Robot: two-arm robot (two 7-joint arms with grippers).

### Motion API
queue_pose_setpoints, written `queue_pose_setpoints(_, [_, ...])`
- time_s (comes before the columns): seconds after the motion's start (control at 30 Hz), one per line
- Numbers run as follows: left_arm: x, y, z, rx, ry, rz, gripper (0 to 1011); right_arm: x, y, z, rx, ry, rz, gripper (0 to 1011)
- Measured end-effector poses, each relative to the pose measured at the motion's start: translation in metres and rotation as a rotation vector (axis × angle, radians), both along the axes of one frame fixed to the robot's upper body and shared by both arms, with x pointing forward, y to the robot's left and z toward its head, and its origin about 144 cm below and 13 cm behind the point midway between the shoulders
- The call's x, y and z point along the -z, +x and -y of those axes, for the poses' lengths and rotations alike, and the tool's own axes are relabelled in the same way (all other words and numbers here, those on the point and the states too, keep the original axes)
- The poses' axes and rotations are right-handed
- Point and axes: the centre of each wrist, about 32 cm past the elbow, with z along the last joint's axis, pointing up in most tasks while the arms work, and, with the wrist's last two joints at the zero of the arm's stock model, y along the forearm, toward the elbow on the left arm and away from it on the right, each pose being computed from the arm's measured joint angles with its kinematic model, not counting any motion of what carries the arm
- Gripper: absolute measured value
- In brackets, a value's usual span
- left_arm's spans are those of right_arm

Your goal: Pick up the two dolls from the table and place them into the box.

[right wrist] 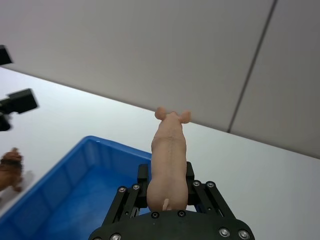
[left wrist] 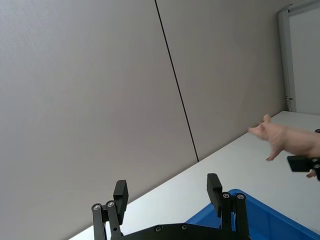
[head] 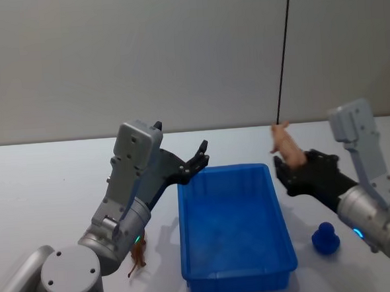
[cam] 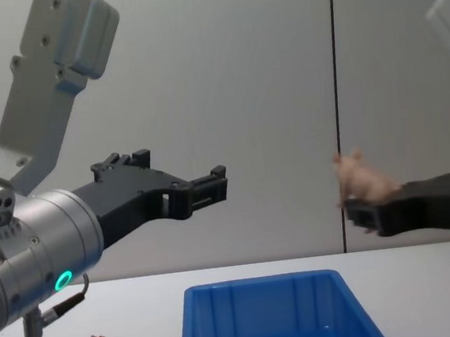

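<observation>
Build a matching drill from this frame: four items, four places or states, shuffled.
1. Pink pig figure
2. Small rounded blue doll
3. Brown lumpy doll
4. Left tool

A. On the white table, right of the blue plastic box
B. Open, empty, raised above the table
C. Clamped in the right tool, in the air
D. On the table, left of the box

Pairs: 1-C, 2-A, 3-D, 4-B

Free room is left above the box, between the left gripper and the pink doll in the right gripper.
</observation>
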Motion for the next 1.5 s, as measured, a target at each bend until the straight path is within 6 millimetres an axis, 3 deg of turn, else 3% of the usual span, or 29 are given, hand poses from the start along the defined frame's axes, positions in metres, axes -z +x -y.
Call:
queue_pose_setpoints(0.53, [0.0, 0.0, 0.0, 0.0, 0.0, 0.0, 1001, -0.013, 0.025, -0.025, -0.181, 0.073, -0.178, 397])
queue_pose_setpoints(0.8, [0.0, 0.0, 0.0, 0.0, 0.0, 0.0, 1001, -0.016, 0.034, -0.034, -0.226, 0.087, -0.241, 684])
queue_pose_setpoints(1.13, [0.0, 0.0, 0.0, 0.0, 0.0, 0.0, 1001, -0.018, 0.038, -0.039, -0.249, 0.096, -0.27, 967])
queue_pose_setpoints(1.5, [0.0, 0.0, 0.0, 0.0, 0.0, 0.0, 1001, -0.02, 0.032, -0.019, -0.22, 0.111, -0.202, 1001])
